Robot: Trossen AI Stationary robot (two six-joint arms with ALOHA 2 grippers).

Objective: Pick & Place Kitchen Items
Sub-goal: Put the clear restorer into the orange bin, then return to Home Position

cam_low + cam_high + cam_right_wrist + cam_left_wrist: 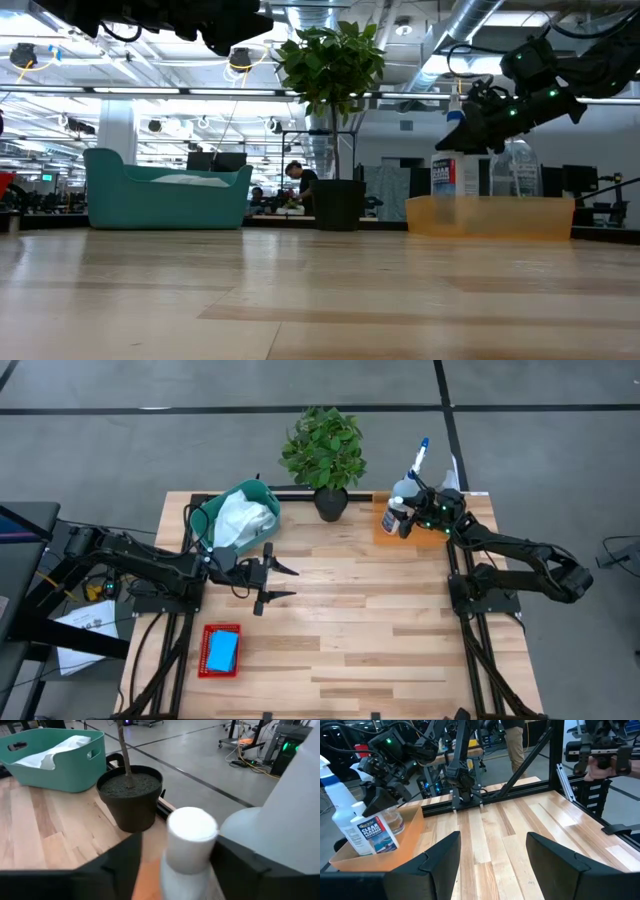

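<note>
A small white labelled bottle (370, 832) and a clear spray bottle (337, 795) stand upright in an orange tray (432, 538) at the table's far right. My right gripper (403, 520) is open over the tray, its fingers on either side of the small bottle's white cap (191, 832). My left gripper (283, 582) is open and empty above the table's middle left. A white cloth (243, 515) lies in a teal basket (212, 510). A blue sponge (221, 650) lies in a red tray (205, 632). The green and yellow sponges are out of view. My right gripper comes at the small bottle from above, slanting down from the table's right. One finger (117, 867) stands clear of the cap; whether the other finger (240, 865) touches it I cannot tell. The bottle stands upright in the orange tray.
A leafy plant in a black pot (330, 502) stands at the far edge between the basket and the orange tray. Bare wood lies across the table's middle and near right (380, 630). People show in the room beyond the table.
</note>
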